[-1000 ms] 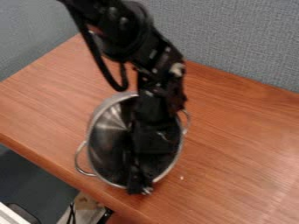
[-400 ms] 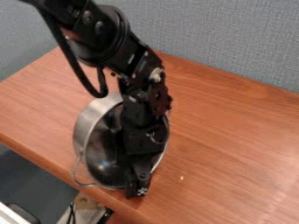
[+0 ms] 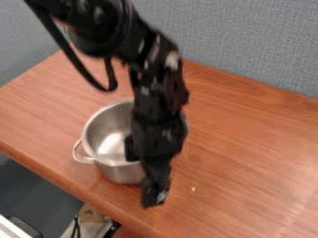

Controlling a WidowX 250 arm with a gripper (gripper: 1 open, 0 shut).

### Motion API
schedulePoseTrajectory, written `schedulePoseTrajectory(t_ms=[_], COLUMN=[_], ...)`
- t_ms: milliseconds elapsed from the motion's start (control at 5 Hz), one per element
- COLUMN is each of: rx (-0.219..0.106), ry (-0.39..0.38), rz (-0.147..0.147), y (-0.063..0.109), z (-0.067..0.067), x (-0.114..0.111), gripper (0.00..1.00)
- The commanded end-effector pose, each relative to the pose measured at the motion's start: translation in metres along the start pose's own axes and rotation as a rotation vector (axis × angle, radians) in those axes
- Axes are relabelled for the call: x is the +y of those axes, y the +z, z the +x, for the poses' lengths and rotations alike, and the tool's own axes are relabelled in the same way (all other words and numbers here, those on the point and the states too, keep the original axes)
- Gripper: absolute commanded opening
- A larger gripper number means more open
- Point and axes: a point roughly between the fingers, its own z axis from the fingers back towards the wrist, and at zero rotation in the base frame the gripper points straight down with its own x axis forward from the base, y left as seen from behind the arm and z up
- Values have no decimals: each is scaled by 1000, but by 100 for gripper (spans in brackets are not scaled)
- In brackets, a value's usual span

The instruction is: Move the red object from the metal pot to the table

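The metal pot stands upright on the table, left of centre near the front edge, its shiny inside partly showing. My black arm reaches down over the pot's right side. The gripper hangs just in front of the pot's right side, low over the table's front edge. It is dark and blurred, so how its jaws stand does not show. The red object is hidden: no red shows in the pot, on the table or at the gripper.
The table's front edge runs diagonally close under the pot and gripper, with a drop beyond it. A grey wall stands behind. Black cables loop from the arm at the upper left. Bare wood lies to the right.
The pot, tipped toward the camera a second ago, now sits upright. The arm is in about the same place and the gripper hangs in front of the pot's right side.
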Motion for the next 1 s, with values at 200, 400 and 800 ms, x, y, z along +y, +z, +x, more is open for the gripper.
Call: schedulePoseTrajectory(t_ms=[200,400,800], rx=[-188,-176,-192], ry=[64,-10,-149], rz=[84,112,232], y=[1,38,108], z=[28,27,14], x=[-3,1,29], gripper=[100,100,100])
